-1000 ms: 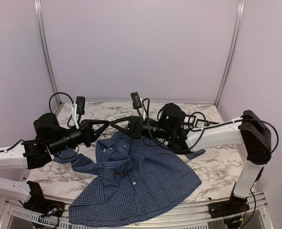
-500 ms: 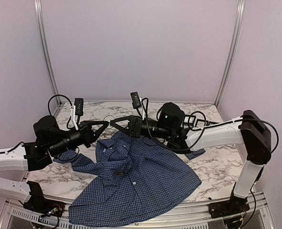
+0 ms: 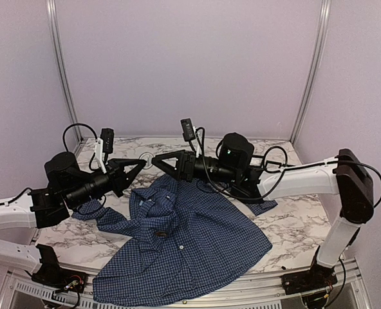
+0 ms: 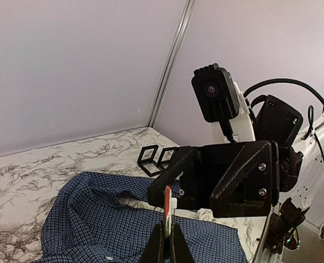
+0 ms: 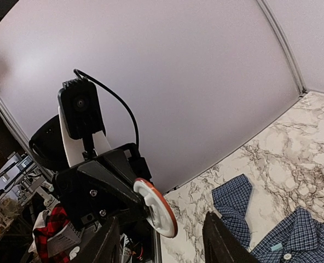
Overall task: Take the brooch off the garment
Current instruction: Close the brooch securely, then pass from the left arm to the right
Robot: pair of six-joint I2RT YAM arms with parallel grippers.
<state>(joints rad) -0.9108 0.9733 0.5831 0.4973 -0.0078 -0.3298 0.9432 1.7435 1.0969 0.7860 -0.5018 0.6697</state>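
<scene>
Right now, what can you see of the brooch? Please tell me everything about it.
The brooch is a flat round disc, white on its back with a thin orange-red rim; it looks hard and smooth. It is up in the air, clear of the shirt, standing on edge. The left gripper is shut on its lower edge. The right gripper is open, one finger at each side, with no visible contact. Its back and pin fitting are in view.

A marble-patterned table (image 3: 297,225) stands between pale lilac walls (image 3: 190,64); two small black square frames (image 4: 157,159) sit side by side on it.
</scene>
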